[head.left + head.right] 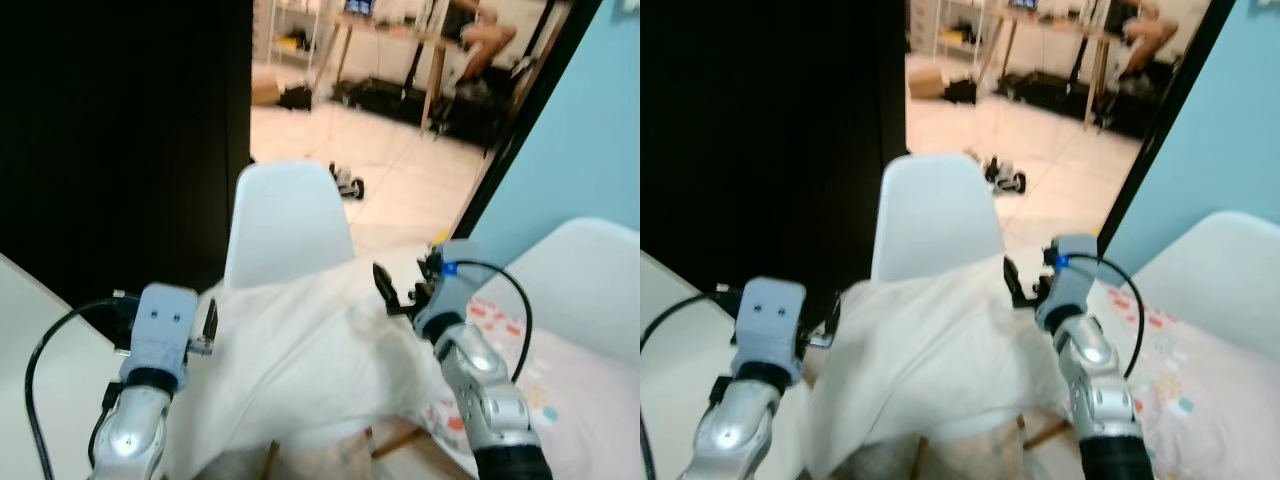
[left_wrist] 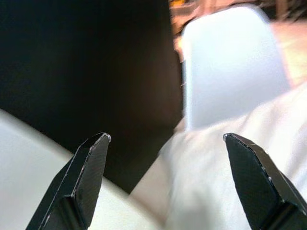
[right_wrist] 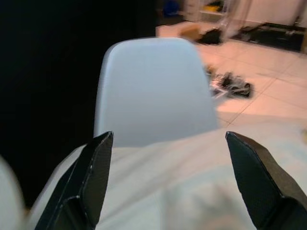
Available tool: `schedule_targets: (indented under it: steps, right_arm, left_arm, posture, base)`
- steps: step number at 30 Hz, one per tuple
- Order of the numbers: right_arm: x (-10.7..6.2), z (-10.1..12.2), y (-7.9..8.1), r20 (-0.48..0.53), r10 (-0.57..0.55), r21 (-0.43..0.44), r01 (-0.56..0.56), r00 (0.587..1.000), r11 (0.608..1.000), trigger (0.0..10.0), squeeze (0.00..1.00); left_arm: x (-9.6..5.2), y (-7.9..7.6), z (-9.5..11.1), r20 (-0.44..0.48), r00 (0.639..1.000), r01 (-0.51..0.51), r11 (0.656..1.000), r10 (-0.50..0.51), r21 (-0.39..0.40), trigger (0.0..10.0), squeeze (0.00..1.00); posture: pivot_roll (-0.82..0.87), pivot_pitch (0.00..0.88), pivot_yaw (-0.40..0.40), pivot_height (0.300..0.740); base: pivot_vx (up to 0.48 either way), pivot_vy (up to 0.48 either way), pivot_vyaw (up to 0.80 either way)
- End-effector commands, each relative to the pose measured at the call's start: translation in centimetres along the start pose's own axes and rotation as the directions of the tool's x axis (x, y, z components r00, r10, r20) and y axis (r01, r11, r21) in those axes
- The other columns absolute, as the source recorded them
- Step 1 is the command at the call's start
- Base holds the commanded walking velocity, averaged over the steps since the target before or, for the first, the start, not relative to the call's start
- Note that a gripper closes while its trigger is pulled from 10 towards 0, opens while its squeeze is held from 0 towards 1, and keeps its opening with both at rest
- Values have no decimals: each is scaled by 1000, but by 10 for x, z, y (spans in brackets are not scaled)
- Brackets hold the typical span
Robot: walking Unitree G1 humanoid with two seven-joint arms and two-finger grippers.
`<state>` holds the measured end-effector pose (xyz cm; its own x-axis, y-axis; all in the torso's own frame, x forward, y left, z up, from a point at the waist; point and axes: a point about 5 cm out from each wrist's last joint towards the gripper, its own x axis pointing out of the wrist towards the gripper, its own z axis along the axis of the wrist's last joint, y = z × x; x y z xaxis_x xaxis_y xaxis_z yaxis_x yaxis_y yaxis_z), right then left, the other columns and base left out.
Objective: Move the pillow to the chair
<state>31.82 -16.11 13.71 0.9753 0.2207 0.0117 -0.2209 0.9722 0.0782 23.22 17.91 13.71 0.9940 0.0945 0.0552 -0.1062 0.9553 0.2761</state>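
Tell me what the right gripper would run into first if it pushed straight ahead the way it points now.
Probably the white pillow, which lies just below and ahead of the open right gripper. Beyond it stands the white chair's backrest. Depth is unclear, so it could skim over the pillow and meet the backrest instead.

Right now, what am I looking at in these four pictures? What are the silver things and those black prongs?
You are seeing through a walking humanoid robot's cameras. The two wide pictures come from its head, looking down at its own silver arms. The other two come from cameras on its wrists, looking along each gripper's two black fingers. The left gripper and right gripper both stand open, one at each side of a white pillow. The pillow lies on the seat of a white chair, whose backrest rises behind it. Neither gripper is clamped on it. A second white chair with a patterned cushion stands to the robot's right.
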Motion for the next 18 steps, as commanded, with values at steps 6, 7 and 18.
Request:
schedule_targets:
  steps: [6, 7, 18]
  right_arm:
    - [-2, -7, -5, -48, -26, -2, 26, 999, 1000, 10000, 0]
    - [-2, -7, -5, -50, -27, -1, 27, 998, 1000, 10000, 0]
    - [-1, -12, -16, -95, -106, 71, 113, 990, 991, 10000, 0]
  left_arm:
    - [-1, -3, -6, -31, 999, 11, 999, -12, -39, 10000, 0]
    - [-1, -2, -6, -32, 999, 10, 999, -11, -42, 10000, 0]
    - [0, -4, -6, -19, 1000, 21, 999, -21, -43, 10000, 0]
  posture:
    - [37, 0, -128, 731]
    - [37, 0, -128, 731]
    - [36, 0, -133, 731]
  base:
    - [-380, 0, -381]
    - [-382, 0, -763]
    - [-238, 0, -769]
